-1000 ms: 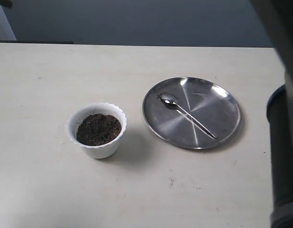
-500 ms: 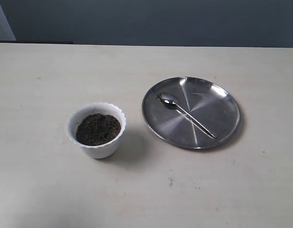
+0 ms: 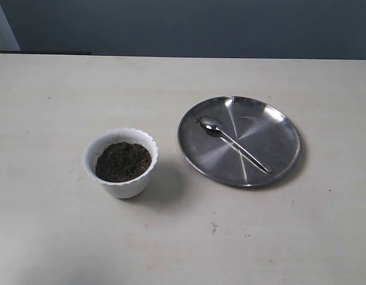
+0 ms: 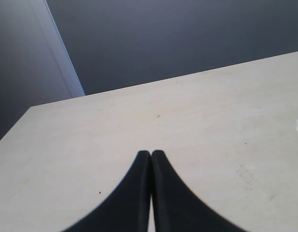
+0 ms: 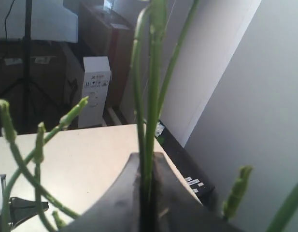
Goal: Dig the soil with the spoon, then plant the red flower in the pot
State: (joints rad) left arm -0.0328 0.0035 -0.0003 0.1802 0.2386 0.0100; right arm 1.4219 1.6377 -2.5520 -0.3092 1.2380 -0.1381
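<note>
The white scalloped pot (image 3: 127, 187) stands left of the table's middle, filled with dark soil (image 3: 123, 161). The silver spoon (image 3: 233, 142) lies on the steel plate, its bowl toward the pot. Neither gripper shows in the exterior view. My right gripper (image 5: 147, 155) is shut on the thin green stems (image 5: 149, 96) of the red flower, held up beyond the table's edge. The blooms are out of view. My left gripper (image 4: 151, 153) is shut with nothing in it, low over bare tabletop.
The round steel plate (image 3: 271, 136) sits right of the pot. More loose green stems (image 5: 37, 145) cross the right wrist view. Beyond the table there stand a white box (image 5: 96, 92) and a tripod (image 5: 27, 58).
A second ago the dark right arm stood at the right edge of the exterior view; it has left that view. Pot, spoon and plate have not moved.
</note>
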